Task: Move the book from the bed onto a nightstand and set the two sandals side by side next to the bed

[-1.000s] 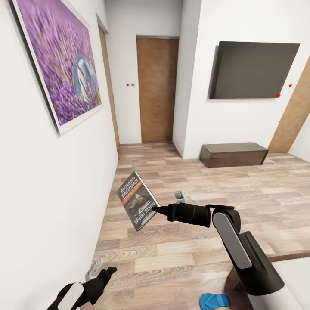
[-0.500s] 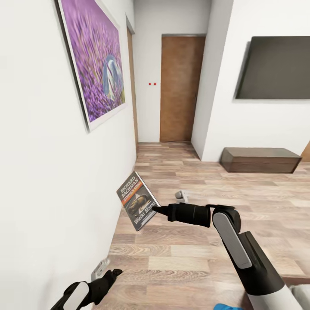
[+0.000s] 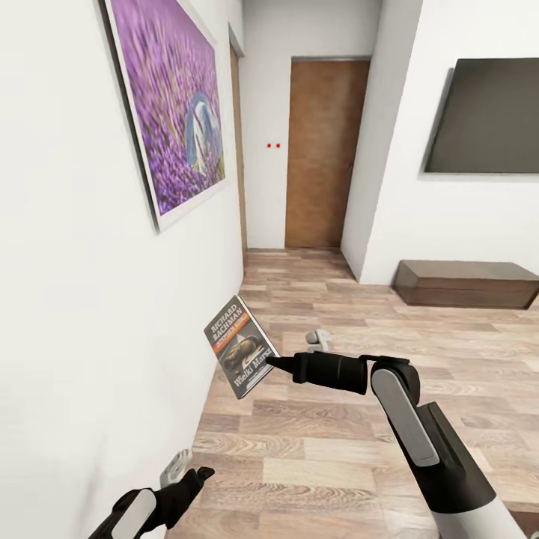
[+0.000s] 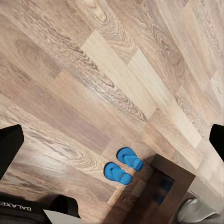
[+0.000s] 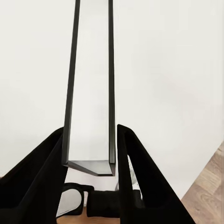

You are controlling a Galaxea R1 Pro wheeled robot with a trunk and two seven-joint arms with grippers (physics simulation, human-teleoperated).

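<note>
- The left gripper [image 3: 196, 473] is hanging low at the near left, close to the white wall [image 3: 75, 299]; in its wrist view the two dark fingertips [image 4: 9, 147] are standing wide apart with nothing between them.
- Through that wrist view, the two blue sandals [image 4: 123, 165] are lying side by side on the wood floor [image 4: 116, 70], just beside a dark brown wooden corner [image 4: 170, 186].
- The right gripper [image 3: 271, 364] is reaching left at mid-height, its fingers [image 5: 44, 172] pinching the lower edge of the book [image 3: 239, 347].
- The book [image 5: 91, 84] is being held in the air, tilted, cover facing the head camera, near the left wall.
- Farther off, a purple flower picture [image 3: 176, 112] is hanging on the left wall.
- On the far right, a long low dark console [image 3: 468, 283] is sitting under a dark screen [image 3: 483, 120].
- At the far end, a brown door [image 3: 326, 153] is standing shut.
</note>
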